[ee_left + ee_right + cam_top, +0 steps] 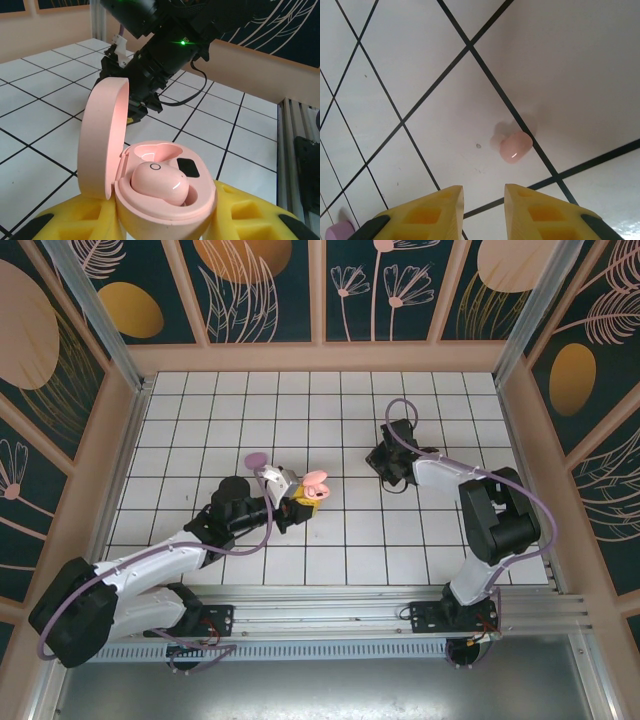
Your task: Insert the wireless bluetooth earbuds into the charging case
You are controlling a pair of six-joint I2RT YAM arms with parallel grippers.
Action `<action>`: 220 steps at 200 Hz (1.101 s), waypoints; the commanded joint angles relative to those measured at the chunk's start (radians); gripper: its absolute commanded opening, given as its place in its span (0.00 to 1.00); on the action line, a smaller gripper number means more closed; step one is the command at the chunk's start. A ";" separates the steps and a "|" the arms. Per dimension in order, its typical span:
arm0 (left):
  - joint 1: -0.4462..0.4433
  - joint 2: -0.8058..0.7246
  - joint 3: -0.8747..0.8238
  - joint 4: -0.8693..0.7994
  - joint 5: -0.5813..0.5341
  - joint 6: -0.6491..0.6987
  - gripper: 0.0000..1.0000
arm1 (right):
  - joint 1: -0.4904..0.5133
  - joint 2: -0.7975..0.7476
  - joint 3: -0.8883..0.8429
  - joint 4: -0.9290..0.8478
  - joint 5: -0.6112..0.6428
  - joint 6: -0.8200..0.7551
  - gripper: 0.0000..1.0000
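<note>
One pink bud [159, 181] already sits in the open case [150, 220], lower middle of the left wrist view. The lid [102, 135] stands up at left, and the socket beside the bud is empty. The left gripper [303, 500] pinches the case between its yellow fingers [250, 215], left of centre in the top view, with a lilac piece [255, 459] just up-left of it on the tiles.

Further right, the right gripper [482, 195] hangs with fingers spread, gripping nothing. A second bud [516, 147] lies loose on a tile beside a grid line, centre-right in the right wrist view, just beyond the finger gap.

The step in hand looks like picking up that bud. Next the gripper should line up, descend to straddle it, close gently, then carry it left to the empty socket.
</note>
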 commanded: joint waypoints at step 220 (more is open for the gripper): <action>0.006 -0.088 -0.014 -0.053 -0.033 0.043 0.22 | -0.041 0.157 0.112 -0.055 0.000 -0.046 0.31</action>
